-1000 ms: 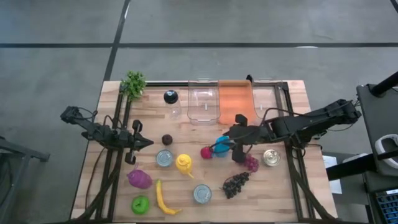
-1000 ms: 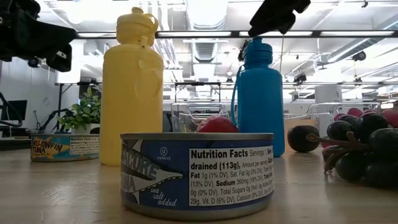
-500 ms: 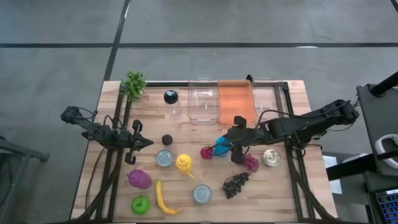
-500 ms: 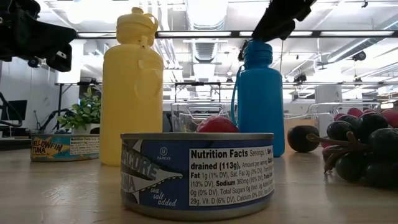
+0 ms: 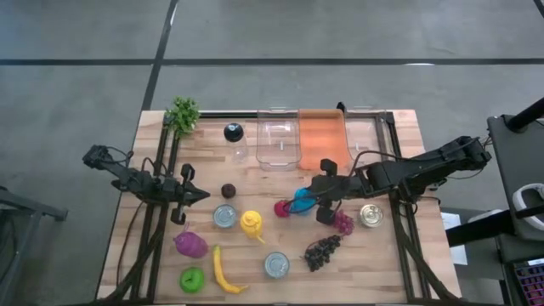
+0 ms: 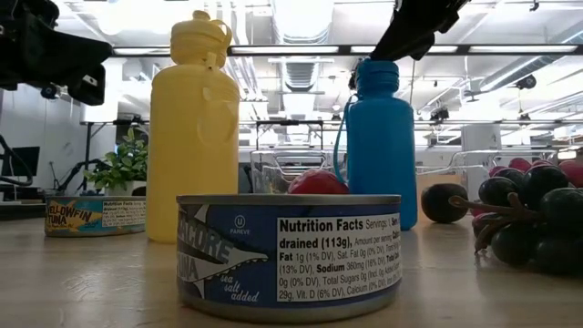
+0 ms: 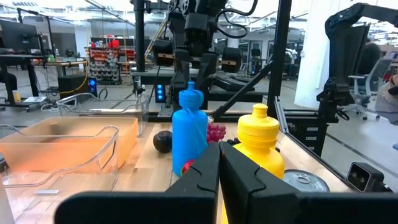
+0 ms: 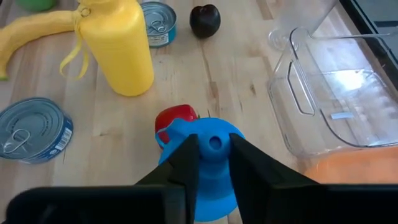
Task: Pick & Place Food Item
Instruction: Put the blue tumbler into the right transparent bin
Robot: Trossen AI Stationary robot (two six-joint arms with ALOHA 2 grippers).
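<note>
I have the wooden tabletop under both arms, with a clear bin and an orange bin side by side at its far edge. My right gripper is down over the blue bottle, which stands upright near the tabletop's middle, its fingers closed in against the bottle's cap on either side. My left gripper waits above the left part of the tabletop with its fingers pressed together, holding nothing. Just left of the blue bottle stands the yellow bottle, and a small red fruit touches the blue bottle's base. A tuna can sits beside the yellow bottle, another can nearer the front edge, and dark grapes lie right of that can.
</note>
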